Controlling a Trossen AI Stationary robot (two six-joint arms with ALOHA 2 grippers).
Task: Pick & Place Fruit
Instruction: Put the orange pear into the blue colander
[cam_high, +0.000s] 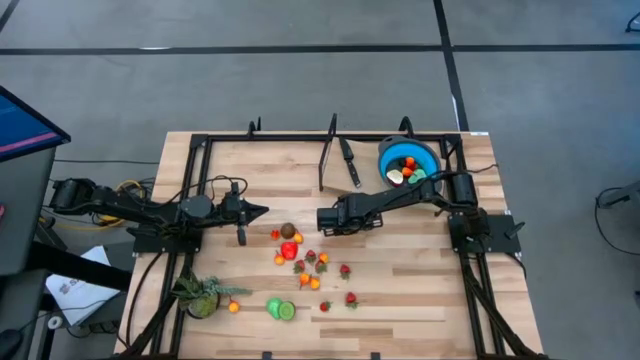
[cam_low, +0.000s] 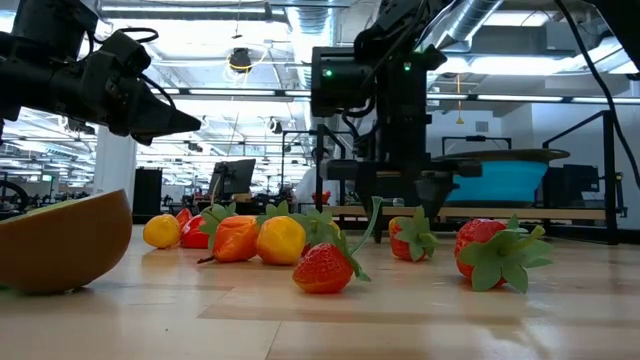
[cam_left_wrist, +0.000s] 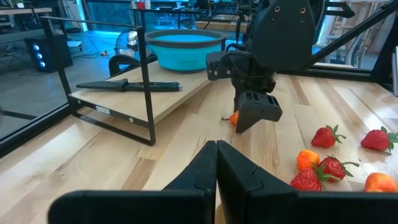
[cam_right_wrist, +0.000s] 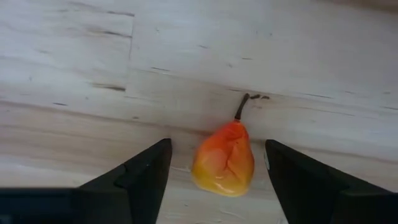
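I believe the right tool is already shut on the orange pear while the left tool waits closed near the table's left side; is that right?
Not quite. The right tool is open, its fingers on either side of the orange pear lying on the table, not gripping it; the right wrist view shows the gaps. The left tool does wait closed near the table's left side.
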